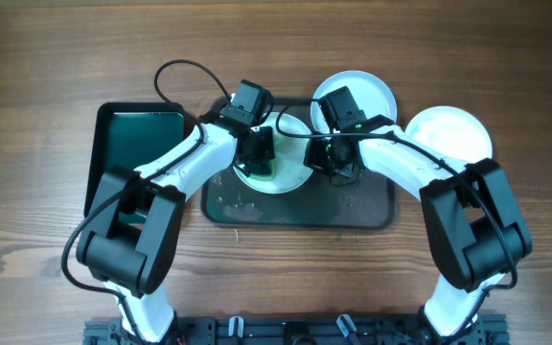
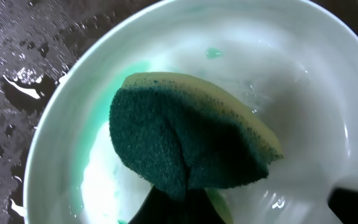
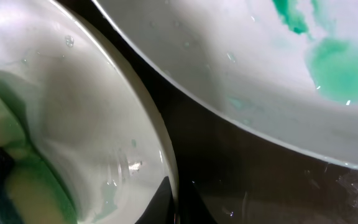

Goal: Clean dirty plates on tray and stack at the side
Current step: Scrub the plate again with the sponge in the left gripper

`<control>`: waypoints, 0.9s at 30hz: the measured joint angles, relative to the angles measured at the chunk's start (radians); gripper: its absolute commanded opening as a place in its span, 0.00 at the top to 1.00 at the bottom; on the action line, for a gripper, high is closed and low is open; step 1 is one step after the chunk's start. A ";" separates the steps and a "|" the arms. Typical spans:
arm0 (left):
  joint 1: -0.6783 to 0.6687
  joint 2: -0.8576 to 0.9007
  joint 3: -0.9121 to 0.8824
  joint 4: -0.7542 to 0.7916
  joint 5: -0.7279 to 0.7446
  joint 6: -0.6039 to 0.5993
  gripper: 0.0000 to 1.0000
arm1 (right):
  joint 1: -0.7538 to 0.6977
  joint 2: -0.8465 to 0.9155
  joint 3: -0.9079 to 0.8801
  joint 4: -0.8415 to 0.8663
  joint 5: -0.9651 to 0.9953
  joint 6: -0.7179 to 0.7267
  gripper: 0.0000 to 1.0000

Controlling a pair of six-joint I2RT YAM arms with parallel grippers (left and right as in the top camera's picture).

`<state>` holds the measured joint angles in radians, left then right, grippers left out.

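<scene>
On the dark grey tray lies a white plate with pale teal film. My left gripper is shut on a yellow-green sponge, pressed dark side up into that plate. My right gripper is shut on the same plate's right rim, one finger inside and one outside. A second plate sits at the tray's far edge, with teal-green smears on it. A third plate rests on the table to the right of the tray.
A smaller black tray with a green inside stands left of the grey tray. Water drops lie on the grey tray's floor beside the plate. Bare wooden table surrounds everything.
</scene>
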<state>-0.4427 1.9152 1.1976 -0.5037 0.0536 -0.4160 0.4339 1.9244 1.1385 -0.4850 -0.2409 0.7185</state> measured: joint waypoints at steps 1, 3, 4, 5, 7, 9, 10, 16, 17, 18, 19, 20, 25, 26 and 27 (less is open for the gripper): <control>0.000 0.003 0.000 0.016 -0.005 -0.002 0.96 | 0.000 0.000 0.000 0.000 0.000 0.000 0.96; -0.001 0.011 -0.003 0.079 -0.032 -0.005 0.96 | 0.000 0.000 0.000 -0.001 -0.001 0.000 0.95; -0.001 0.016 -0.004 0.118 -0.061 -0.008 0.96 | 0.001 0.000 0.000 -0.001 -0.001 0.000 0.96; -0.002 0.019 -0.007 0.164 -0.105 -0.010 0.96 | 0.002 0.000 0.000 0.000 0.000 0.000 0.96; -0.005 0.021 -0.008 0.212 -0.197 -0.010 0.96 | 0.002 0.000 0.000 0.000 0.000 0.000 0.96; -0.005 0.023 -0.008 0.205 -0.245 -0.010 0.96 | 0.002 0.000 0.000 0.001 0.001 0.000 0.96; -0.005 0.024 -0.008 0.193 -0.247 -0.010 0.96 | 0.002 0.000 0.000 0.001 0.001 0.000 0.96; 0.018 0.031 0.015 0.080 0.077 0.042 0.96 | 0.002 0.000 0.000 -0.004 0.002 -0.005 0.96; 0.014 0.041 0.013 0.084 0.229 0.067 0.96 | 0.002 0.000 -0.001 -0.003 0.002 -0.005 0.96; 0.006 0.049 0.009 0.097 0.315 0.076 0.96 | 0.002 0.000 -0.001 -0.003 0.002 -0.005 0.96; -0.003 0.059 0.004 0.123 0.419 0.084 0.96 | 0.002 -0.001 -0.001 -0.003 0.002 -0.005 0.96; -0.009 0.064 0.003 0.134 0.462 0.089 0.96 | 0.002 -0.001 -0.001 -0.003 0.002 -0.005 0.96; -0.011 0.064 0.006 0.111 0.325 0.054 0.96 | 0.002 -0.001 -0.001 -0.003 0.002 -0.005 0.96; -0.006 0.064 0.027 0.048 0.266 0.042 0.96 | 0.004 -0.001 -0.002 0.001 -0.002 -0.005 0.96; 0.003 0.064 0.053 -0.006 0.204 0.035 0.96 | 0.009 -0.001 -0.003 0.003 -0.002 -0.005 0.96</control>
<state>-0.4393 1.9793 1.2510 -0.5098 0.2573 -0.3813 0.4427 1.9232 1.1358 -0.4816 -0.2432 0.7139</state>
